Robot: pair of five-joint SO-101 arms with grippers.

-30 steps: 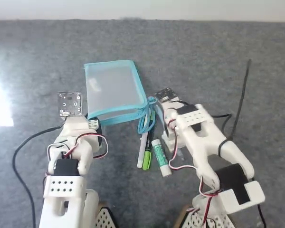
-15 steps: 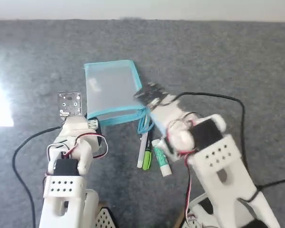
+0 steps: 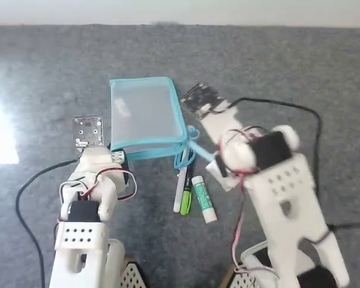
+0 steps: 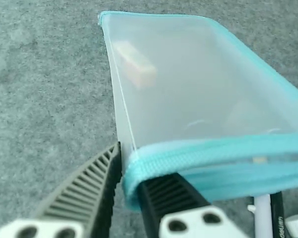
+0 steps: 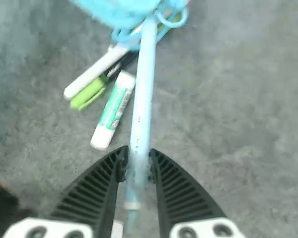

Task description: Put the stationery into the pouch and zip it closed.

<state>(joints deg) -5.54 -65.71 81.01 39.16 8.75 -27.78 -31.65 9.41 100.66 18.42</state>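
Found small white lettering on the black pen, reading roughly "delium". Noted a green printed label on the glue stick [image 3: 203, 200], just beside the pens [image 3: 183, 191] near the pouch [image 3: 145, 114], its lettering too small and blurred to make out.

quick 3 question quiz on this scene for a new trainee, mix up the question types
1. True or false: the left gripper is clamped on a corner of the pouch.
2. What does the right gripper hold? A) scissors B) light blue pen C) ruler
3. Fill in: the glue stick lies ____ the pouch (inside or outside).
Key: 1 true; 2 B; 3 outside.
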